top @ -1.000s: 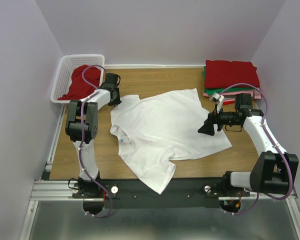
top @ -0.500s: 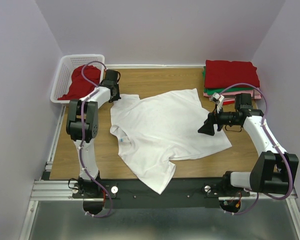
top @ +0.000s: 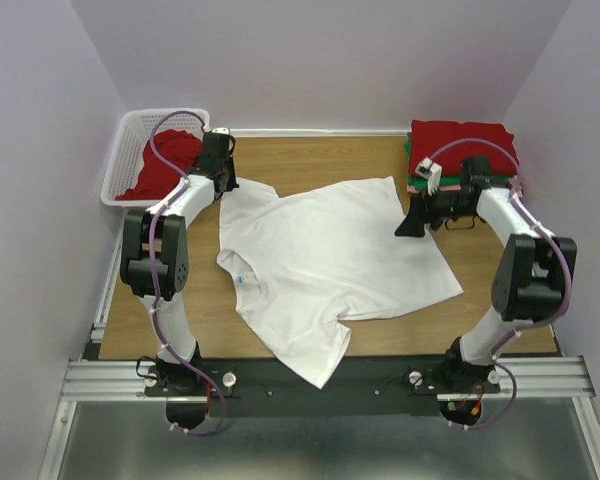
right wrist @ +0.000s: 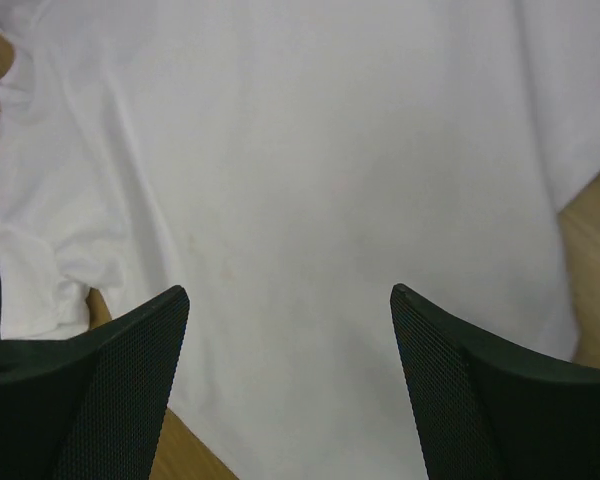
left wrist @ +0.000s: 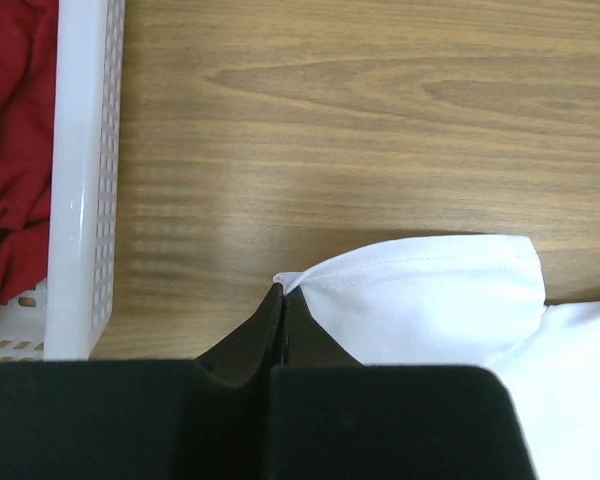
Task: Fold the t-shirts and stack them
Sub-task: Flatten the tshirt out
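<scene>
A white t-shirt (top: pixel 330 265) with a small blue neck label (top: pixel 243 281) lies spread on the wooden table. My left gripper (top: pixel 223 187) is shut on the edge of its far left sleeve (left wrist: pixel 420 290), fingertips pinching the hem corner (left wrist: pixel 280 288). My right gripper (top: pixel 411 226) is open and empty, hovering over the shirt's right edge; the white cloth (right wrist: pixel 300 200) fills its wrist view between the fingers (right wrist: pixel 130 370). A folded stack with a red shirt (top: pixel 462 145) on top, green and pink below, sits at the far right. A crumpled red shirt (top: pixel 165 165) lies in the basket.
A white lattice basket (top: pixel 130 150) stands at the far left corner; its wall (left wrist: pixel 85 180) is close to my left gripper. Bare wood (top: pixel 320 160) lies behind the shirt. A metal rail (top: pixel 330 375) runs along the near edge.
My left gripper has closed on the sleeve and risen a little. My right arm has swung back toward the folded stack, staying open above the shirt's right edge.
</scene>
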{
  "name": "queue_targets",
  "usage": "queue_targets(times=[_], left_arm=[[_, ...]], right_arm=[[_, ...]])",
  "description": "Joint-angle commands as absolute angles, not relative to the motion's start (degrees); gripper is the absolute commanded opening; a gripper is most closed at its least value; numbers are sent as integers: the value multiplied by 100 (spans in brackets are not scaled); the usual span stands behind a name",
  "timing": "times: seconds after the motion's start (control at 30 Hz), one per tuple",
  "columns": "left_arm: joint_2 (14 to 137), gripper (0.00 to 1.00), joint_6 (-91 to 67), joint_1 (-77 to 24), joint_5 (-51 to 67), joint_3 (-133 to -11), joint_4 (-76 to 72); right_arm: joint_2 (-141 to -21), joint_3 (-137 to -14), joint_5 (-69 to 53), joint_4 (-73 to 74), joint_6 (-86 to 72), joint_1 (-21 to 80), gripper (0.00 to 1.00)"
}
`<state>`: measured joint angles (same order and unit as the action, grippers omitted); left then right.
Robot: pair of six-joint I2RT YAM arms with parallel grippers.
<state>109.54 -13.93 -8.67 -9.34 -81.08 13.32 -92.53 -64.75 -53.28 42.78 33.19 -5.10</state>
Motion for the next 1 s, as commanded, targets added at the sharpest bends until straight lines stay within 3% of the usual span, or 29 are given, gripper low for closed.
queue_targets(times=[0.0,0.23,0.4,0.97], left_arm=[[10863,0,-1257,-888,-923,-8077,1239],[10837,0,-1134,-879,-1002,-8051,1301],[10828,0,-1108,-870,-844,-8051,1301],[10802,0,-1125,-826,-782,-8086,1310]], right_arm=[[-10454,-7905,-4370,3728,2594,-361,88],[-12311,-10349,-3446,3639,1671,-123,74],[-13235,-11301,-2901,3630,1416,-9,68],[-14186,-12261,-2162,3542,1195,308,61]])
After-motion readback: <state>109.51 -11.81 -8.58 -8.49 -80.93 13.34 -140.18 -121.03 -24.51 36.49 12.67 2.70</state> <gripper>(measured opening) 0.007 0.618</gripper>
